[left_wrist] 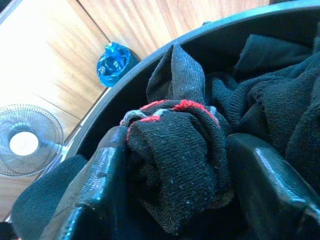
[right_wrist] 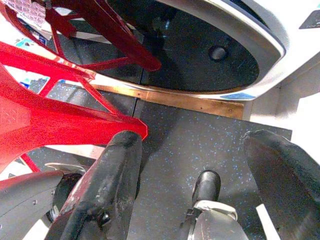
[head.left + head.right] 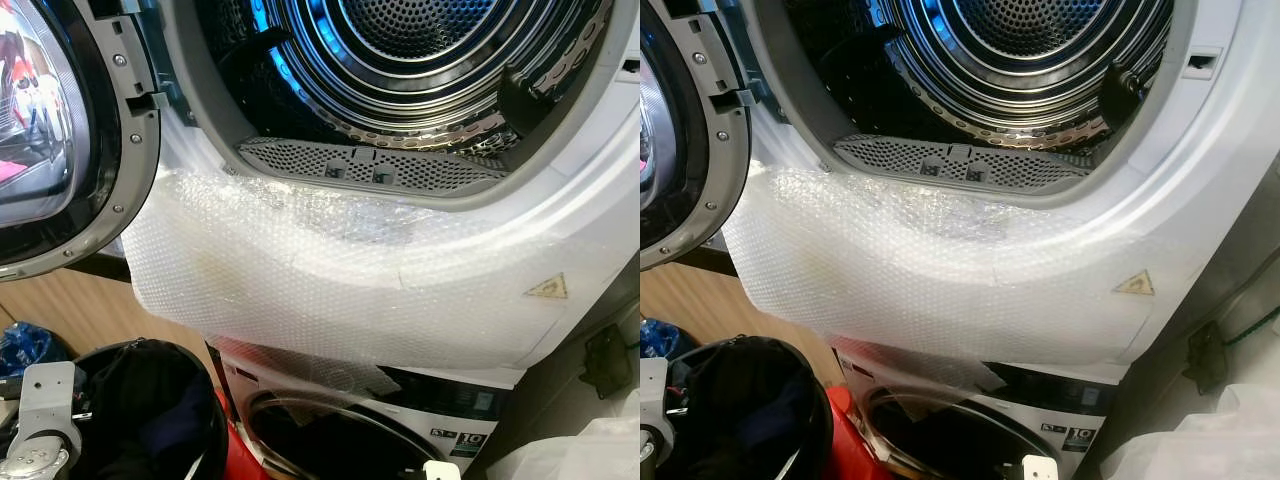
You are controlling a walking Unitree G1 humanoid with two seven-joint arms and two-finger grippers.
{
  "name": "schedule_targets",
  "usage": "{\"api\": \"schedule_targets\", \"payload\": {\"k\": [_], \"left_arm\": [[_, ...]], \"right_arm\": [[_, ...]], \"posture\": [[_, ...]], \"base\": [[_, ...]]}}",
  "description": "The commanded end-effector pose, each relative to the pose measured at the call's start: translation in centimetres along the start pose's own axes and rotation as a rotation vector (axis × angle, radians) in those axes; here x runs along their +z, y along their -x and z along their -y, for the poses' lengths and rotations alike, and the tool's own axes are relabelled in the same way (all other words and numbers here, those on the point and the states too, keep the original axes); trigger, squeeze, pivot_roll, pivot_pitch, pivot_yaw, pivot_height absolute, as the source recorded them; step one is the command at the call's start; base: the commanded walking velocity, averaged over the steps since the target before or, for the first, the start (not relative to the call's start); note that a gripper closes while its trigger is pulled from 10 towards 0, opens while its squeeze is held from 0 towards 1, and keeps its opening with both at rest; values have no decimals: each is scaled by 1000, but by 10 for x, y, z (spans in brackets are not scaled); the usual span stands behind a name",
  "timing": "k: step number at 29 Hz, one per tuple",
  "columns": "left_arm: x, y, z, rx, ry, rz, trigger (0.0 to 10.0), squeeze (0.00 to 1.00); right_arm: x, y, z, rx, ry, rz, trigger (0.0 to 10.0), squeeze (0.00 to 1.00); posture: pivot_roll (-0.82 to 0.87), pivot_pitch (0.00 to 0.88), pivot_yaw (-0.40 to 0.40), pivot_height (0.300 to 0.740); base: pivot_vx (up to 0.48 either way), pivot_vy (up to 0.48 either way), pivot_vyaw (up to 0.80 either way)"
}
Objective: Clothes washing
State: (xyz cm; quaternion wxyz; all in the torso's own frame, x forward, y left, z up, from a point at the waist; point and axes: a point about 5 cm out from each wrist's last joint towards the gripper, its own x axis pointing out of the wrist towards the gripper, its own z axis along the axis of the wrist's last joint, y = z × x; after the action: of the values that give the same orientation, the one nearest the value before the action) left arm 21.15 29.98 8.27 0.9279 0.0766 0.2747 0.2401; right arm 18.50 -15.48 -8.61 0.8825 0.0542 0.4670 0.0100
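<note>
A black laundry basket [image 3: 205,375] full of dark clothes stands at the lower left, in front of the stacked machines. In the left wrist view my left gripper [image 1: 177,145] is inside the basket, open around a bunched dark sock with a red stripe [image 1: 175,170]. My left arm's silver wrist [image 3: 40,420] shows beside the basket. Above, the upper machine's steel drum [image 3: 420,60] is open, and its round door [image 3: 60,130] is swung out to the left. My right gripper [image 2: 192,140] hangs open over the dark speckled floor, holding nothing.
Bubble wrap [image 3: 330,280] drapes over the upper machine's front below the opening. The lower machine's door [image 3: 330,440] is shut. A red plastic stool [image 2: 50,115] carries the basket. A blue crumpled bag [image 1: 113,58] and a fan [image 1: 27,140] are on the wooden floor; a white bag [image 3: 580,450] is at the lower right.
</note>
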Motion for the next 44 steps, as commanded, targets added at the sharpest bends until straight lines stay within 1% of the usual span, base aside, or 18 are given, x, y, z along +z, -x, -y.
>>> {"api": "schedule_targets", "payload": {"k": [1,11,21,26,32,34,37,38,40,41,43,44], "left_arm": [[-2,-2,1,-21,-11,-17,0,0],[-1,-3,4,-34,-17,-13,0,0],[-1,-1,8,-51,-17,-10,0,0],[6,0,10,-52,-4,38,0,0],[10,2,8,-6,22,75,0,0],[12,5,6,33,53,100,0,0],[16,10,4,69,73,152,0,0],[19,15,2,105,75,204,0,0],[23,20,1,131,87,258,0,0],[27,26,0,149,60,315,0,0],[28,28,0,156,50,333,0,0],[32,34,-2,195,51,383,0,0]], "right_arm": [[0,0,-2,5,2,-3,10000,0],[2,-1,-4,13,5,1,10000,0],[-1,0,-3,7,1,-5,10000,0],[0,0,-4,9,-1,-2,10000,0],[1,-1,-5,14,-1,-1,10000,0],[1,-1,-5,17,-1,-2,10000,0],[1,-1,-6,19,-2,-2,10000,0],[1,-1,-6,19,-1,-2,10000,0],[1,-1,-6,20,-1,-3,10000,0],[0,-1,-6,21,-1,-3,10000,0],[0,-1,-6,21,-1,-4,10000,0],[0,-1,-6,23,-2,-4,10000,0]], "posture": [[199,0,63,740],[198,0,66,740],[195,0,67,740],[194,0,68,740],[195,0,68,740],[197,0,68,740],[197,0,70,740],[197,0,70,740],[197,0,71,740],[200,0,70,740],[200,0,71,740],[199,0,72,740]], "base": [[0,0,0],[0,0,0],[0,0,0],[0,0,0],[0,0,0],[0,0,0],[0,0,0],[0,0,0],[0,0,0],[0,0,0],[0,0,0],[0,0,0]]}}
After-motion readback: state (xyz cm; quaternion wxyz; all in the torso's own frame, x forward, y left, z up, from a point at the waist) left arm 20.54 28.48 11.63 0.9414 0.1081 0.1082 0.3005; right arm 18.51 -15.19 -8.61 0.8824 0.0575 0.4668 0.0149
